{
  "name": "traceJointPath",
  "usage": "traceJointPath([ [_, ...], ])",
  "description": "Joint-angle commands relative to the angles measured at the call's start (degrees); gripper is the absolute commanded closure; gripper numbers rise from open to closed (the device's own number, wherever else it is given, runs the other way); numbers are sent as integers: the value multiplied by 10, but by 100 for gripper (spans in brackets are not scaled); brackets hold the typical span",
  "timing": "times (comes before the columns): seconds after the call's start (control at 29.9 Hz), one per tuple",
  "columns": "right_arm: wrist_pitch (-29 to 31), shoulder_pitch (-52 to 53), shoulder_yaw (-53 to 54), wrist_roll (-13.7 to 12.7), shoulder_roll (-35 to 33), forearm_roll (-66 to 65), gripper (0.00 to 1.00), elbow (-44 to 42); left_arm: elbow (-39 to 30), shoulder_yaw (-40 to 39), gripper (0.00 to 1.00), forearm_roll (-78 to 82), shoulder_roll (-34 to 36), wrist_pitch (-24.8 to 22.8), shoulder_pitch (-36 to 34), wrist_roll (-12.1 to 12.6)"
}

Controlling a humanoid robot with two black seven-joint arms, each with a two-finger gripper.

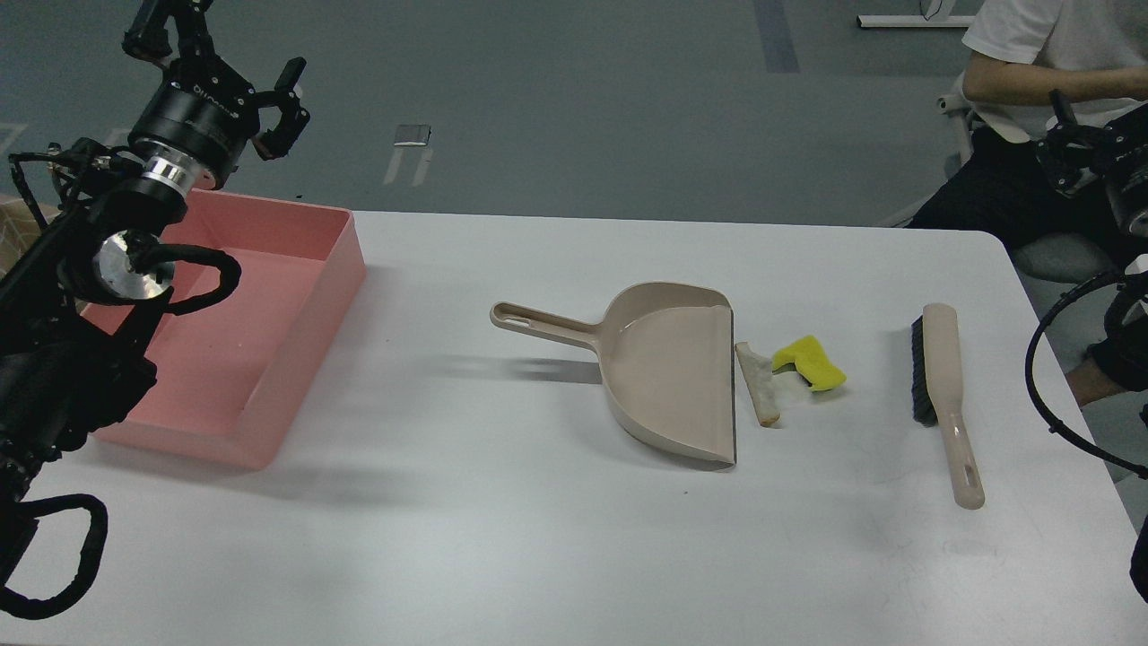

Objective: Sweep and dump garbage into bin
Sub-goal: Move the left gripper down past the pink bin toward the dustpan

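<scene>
Two scraps [789, 377] beside dustpan [668, 377] — left end effector [273, 112] spread, right's [1067, 148] state unclear.

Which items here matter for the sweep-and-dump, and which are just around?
Job: yellow scrap, off-white strip, dustpan, brush, pink bin.
Not part of it: seated person, small grey object on the floor.

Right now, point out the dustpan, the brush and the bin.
dustpan [668, 377]: head view, middle of its scoop.
brush [943, 359]: head view, beige back beside the bristles.
bin [345, 260]: head view, its right wall.
</scene>
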Motion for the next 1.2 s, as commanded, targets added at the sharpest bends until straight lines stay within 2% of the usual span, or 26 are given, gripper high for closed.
traceJointPath([
  [0.0,0,0,0,3,0,0,0,2,-1,1,2,2,-3,-3,0,2],
  [0.37,0,-1,0,6,0,0,0,13,-25,1,2,2,-19,3,6,3],
  [0.47,0,-2,0,7,0,0,0,12,-71,4,2,2,-10,0,24,4],
  [0.54,0,-6,3,7,0,0,0,12,-128,2,2,3,13,2,70,4],
  [0.67,0,-8,8,7,0,0,0,12,-216,3,2,6,51,5,114,5],
  [0.8,0,-14,8,8,0,0,0,13,-327,4,3,14,100,35,177,9],
  [1.0,0,-33,20,8,-1,1,0,18,-407,7,4,32,171,49,250,7],
  [1.17,0,-50,21,8,-6,1,0,26,-471,6,7,84,200,51,324,4],
])
